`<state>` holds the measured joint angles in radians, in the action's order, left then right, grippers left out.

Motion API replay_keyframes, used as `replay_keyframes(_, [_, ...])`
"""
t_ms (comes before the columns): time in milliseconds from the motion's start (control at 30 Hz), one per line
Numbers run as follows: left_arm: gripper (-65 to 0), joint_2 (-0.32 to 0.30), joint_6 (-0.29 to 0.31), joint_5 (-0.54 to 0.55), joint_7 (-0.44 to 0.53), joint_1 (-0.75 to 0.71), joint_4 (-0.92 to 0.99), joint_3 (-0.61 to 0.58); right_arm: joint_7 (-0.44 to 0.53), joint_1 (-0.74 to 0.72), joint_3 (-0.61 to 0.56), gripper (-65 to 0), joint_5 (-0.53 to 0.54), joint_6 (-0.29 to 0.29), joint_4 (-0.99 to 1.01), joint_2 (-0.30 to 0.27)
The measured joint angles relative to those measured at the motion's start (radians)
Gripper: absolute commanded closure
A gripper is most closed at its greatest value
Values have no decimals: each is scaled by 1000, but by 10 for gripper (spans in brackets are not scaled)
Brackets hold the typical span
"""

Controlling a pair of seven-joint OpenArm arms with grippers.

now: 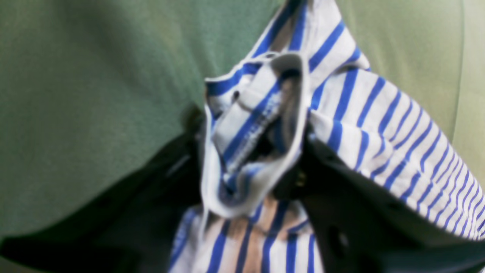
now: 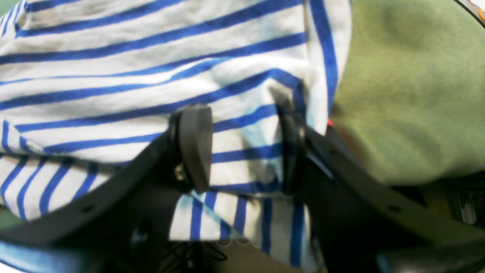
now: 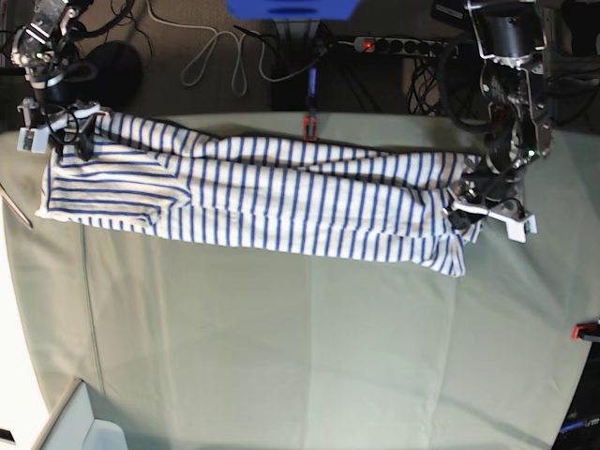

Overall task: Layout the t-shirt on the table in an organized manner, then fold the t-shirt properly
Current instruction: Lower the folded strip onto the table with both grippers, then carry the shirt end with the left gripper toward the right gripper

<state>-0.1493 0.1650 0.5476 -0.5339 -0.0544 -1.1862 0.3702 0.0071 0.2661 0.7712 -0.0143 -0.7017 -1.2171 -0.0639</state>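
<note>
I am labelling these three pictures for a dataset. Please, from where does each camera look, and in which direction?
Left wrist: sits on the left arm, looks past the left gripper at bunched t-shirt cloth over the table.
Right wrist: sits on the right arm, looks along the right gripper, its dark fingers astride striped cloth.
Base: sits overhead, looks down on the table and the shirt stretched between both arms.
Shared: the shirt and the green table show in all three views.
</note>
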Motion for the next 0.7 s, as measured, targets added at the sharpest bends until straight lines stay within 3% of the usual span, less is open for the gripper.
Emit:
replay_keyframes(133, [0,3,0,7,-2,-6,-8,0,0,0,0,-284,0,0,0,0])
replay_keyframes(300, [0,23,-6,2,-2,-6,-23,1,0,0,0,-284,0,0,0,1])
replay_keyframes(500, [0,80,-7,-17,-50,-97,-262,-24,2,-4,5,-284,0,2,0,12])
replay_keyframes(700, [0,91,-4,-18,-37,-109,-406,-162,1,-2,-23,-284,-4,3,1,9])
